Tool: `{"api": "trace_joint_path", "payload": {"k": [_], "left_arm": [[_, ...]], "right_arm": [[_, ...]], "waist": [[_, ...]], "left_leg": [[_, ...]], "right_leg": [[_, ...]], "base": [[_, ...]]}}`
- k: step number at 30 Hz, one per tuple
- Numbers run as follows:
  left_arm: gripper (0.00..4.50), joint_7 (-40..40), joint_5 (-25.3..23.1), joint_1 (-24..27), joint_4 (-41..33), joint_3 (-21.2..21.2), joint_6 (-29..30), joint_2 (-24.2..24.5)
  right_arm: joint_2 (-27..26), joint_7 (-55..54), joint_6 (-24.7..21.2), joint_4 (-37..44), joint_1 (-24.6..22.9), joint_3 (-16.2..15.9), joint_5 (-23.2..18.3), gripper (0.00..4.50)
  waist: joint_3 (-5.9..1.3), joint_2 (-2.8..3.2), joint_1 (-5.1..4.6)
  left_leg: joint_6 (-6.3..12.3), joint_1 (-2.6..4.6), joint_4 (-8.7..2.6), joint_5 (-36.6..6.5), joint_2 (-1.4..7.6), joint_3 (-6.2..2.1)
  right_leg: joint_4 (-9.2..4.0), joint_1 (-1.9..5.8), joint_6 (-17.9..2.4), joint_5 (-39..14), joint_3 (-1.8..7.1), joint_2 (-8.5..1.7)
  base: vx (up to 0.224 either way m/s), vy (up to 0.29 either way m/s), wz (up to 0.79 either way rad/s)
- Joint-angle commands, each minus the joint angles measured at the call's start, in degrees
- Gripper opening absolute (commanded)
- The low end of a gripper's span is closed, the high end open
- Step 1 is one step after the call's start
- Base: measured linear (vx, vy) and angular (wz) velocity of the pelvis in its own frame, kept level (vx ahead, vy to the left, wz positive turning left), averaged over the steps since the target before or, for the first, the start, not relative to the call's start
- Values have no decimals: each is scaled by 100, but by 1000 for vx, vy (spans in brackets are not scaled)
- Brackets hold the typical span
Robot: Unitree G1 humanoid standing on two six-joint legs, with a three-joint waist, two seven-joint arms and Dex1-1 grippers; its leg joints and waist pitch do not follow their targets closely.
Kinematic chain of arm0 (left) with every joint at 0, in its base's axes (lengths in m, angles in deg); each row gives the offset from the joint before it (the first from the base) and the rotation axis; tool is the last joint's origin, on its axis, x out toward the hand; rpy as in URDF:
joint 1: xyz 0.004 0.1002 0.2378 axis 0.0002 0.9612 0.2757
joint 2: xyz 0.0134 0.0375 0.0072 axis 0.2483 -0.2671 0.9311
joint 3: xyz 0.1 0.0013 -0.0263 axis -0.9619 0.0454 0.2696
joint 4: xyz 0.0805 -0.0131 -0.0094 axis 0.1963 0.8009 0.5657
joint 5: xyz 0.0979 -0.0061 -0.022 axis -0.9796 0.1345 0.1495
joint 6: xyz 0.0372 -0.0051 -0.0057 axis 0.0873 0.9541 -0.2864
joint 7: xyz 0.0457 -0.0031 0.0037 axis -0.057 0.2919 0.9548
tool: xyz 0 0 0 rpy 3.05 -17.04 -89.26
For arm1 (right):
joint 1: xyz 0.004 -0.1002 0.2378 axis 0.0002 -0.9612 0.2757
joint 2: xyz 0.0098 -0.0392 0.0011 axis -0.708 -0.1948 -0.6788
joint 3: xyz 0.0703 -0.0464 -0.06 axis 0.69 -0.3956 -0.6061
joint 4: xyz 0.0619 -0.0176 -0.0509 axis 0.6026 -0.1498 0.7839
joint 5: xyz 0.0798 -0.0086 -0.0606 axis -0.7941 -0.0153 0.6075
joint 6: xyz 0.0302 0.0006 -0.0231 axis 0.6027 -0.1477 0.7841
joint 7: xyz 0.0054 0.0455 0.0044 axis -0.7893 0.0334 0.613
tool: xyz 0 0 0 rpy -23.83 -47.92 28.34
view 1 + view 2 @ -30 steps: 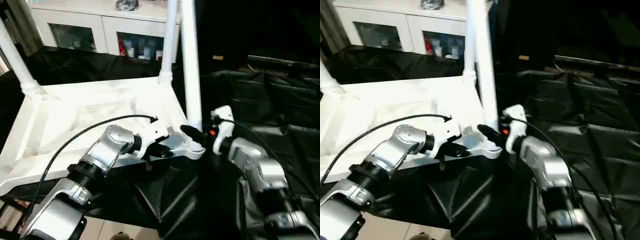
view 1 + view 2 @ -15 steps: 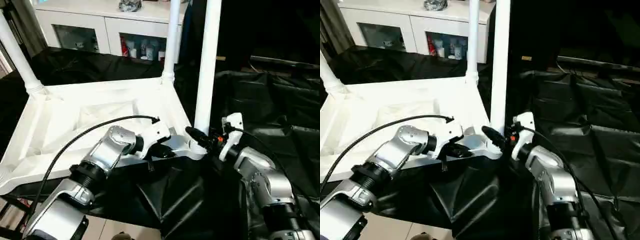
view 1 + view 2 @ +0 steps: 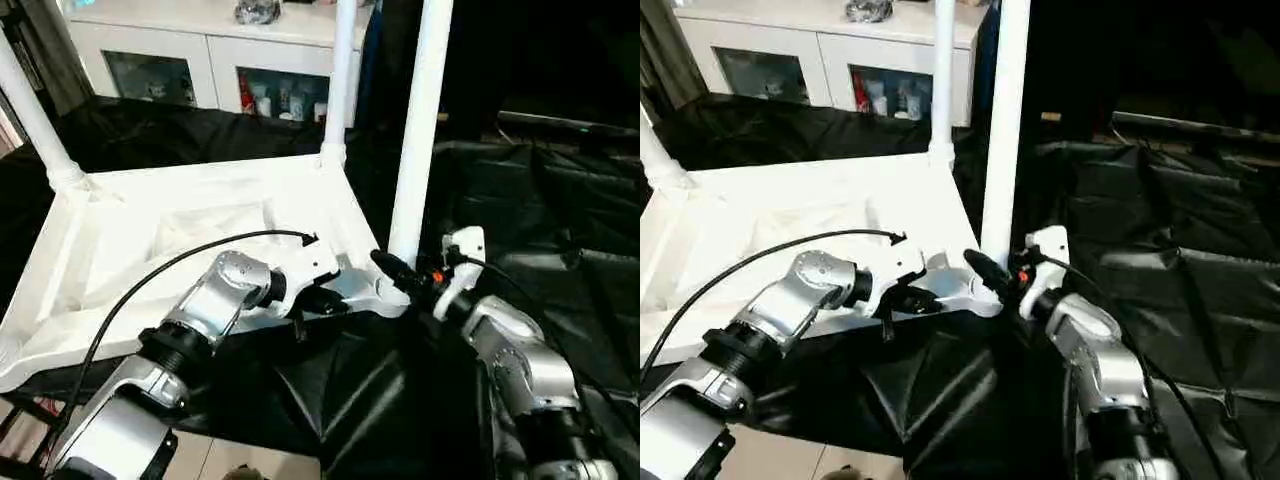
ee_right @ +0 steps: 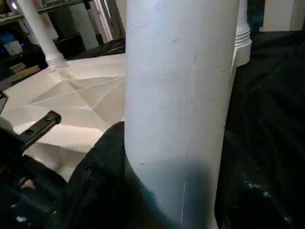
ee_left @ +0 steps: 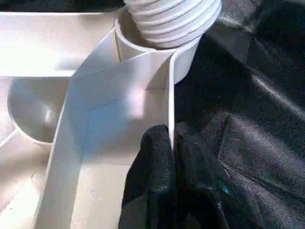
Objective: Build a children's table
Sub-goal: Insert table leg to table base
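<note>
The white tabletop [image 3: 180, 230] lies underside up on the black-draped work table. Two white legs stand in its far corner sockets, one on the left [image 3: 35, 110] and one at the back [image 3: 340, 90]. A third leg [image 3: 418, 130] stands at the near right corner socket [image 5: 143, 47], its top leaning slightly right, its ribbed end [image 5: 171, 19] tilted at the socket's mouth, not seated. My left gripper [image 3: 325, 300] is shut on the tabletop's near rim [image 5: 169, 95] just beside that socket. My right gripper [image 3: 395, 272] is shut on the base of this leg [image 4: 181, 105], one black finger [image 4: 102, 162] pressed to its side.
A white cabinet [image 3: 200, 60] with glass doors stands behind the work table. Crumpled black drape [image 3: 540, 200] covers the table to the right of the tabletop. The table's near edge and the floor [image 3: 200, 460] show under my left arm.
The near right leg has swung from leaning slightly left to leaning slightly right, with my right gripper and forearm shifting right with it. My left gripper has stayed on the rim.
</note>
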Motion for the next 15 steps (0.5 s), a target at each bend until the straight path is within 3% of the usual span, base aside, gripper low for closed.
{"api": "trace_joint_path", "payload": {"k": [1,7,15], "left_arm": [[0,206,-117,-85,87,197,18,75],[0,181,-112,-49,34,197,48,115],[0,117,-131,-19,11,163,51,158]], "right_arm": [[-86,-103,106,-285,25,165,-26,196],[-390,-117,483,-346,-40,399,-310,196],[-595,92,546,201,-57,545,-726,196]], "waist": [[-316,12,-16],[-316,48,-12],[-311,64,-13]], "left_leg": [[-44,2,-500,-1830,144,-57],[-42,0,-517,-1821,158,-59],[22,-20,-515,-1670,148,-44]], "right_leg": [[-566,238,-762,-2317,300,-397],[-546,241,-857,-2090,300,-392],[-533,260,-885,-1947,309,-386]], "base": [[0,0,0],[0,0,0],[0,0,0]]}}
